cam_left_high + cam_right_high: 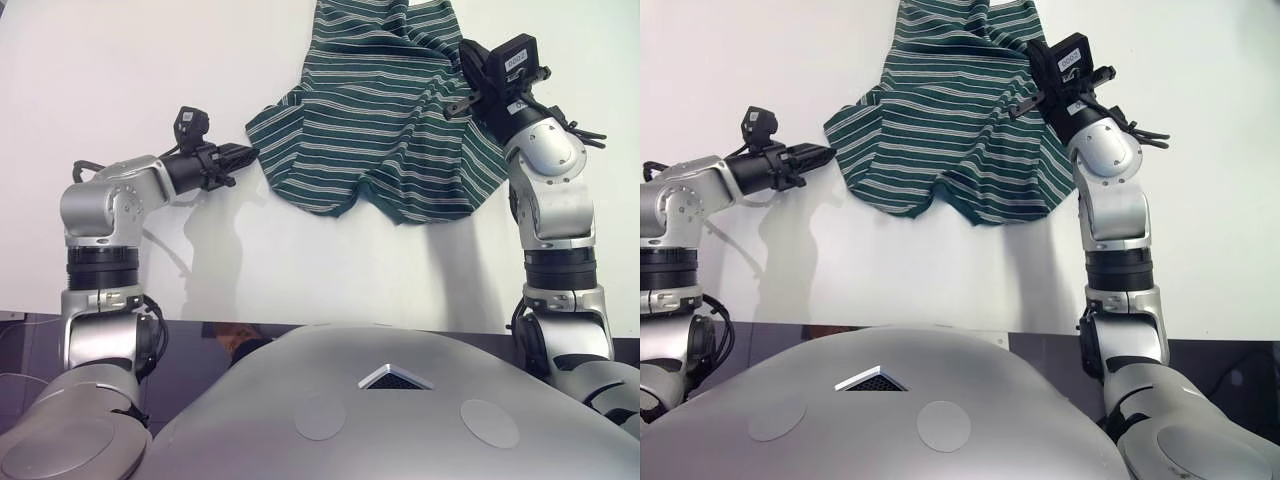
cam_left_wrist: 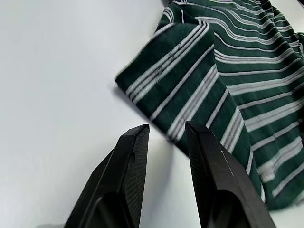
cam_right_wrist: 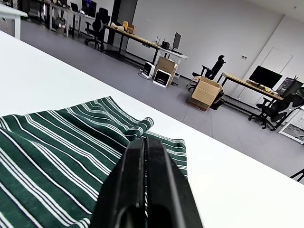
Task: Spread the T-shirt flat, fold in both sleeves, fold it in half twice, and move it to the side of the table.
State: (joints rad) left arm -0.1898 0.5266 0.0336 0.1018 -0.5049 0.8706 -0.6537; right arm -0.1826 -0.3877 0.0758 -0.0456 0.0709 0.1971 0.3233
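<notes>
A green T-shirt (image 1: 370, 130) with white stripes lies crumpled on the far middle of the white table (image 1: 120, 60). My left gripper (image 2: 167, 133) is open by a narrow gap and low over the table. It sits just short of the shirt's (image 2: 228, 71) left corner, with nothing between the fingers. My right gripper (image 3: 146, 138) is raised well above the table at the shirt's right side. Its fingers are pressed together where the cloth (image 3: 57, 142) bunches into a fold, so it looks shut on the fabric. In the left eye view the folds run toward that gripper (image 1: 455, 50).
Bare white tabletop stretches to the left and right of the shirt and in front of it, up to the near edge (image 1: 300, 322). Beyond the far edge, the right wrist view shows an office floor with desks, chairs and cardboard boxes (image 3: 204, 92).
</notes>
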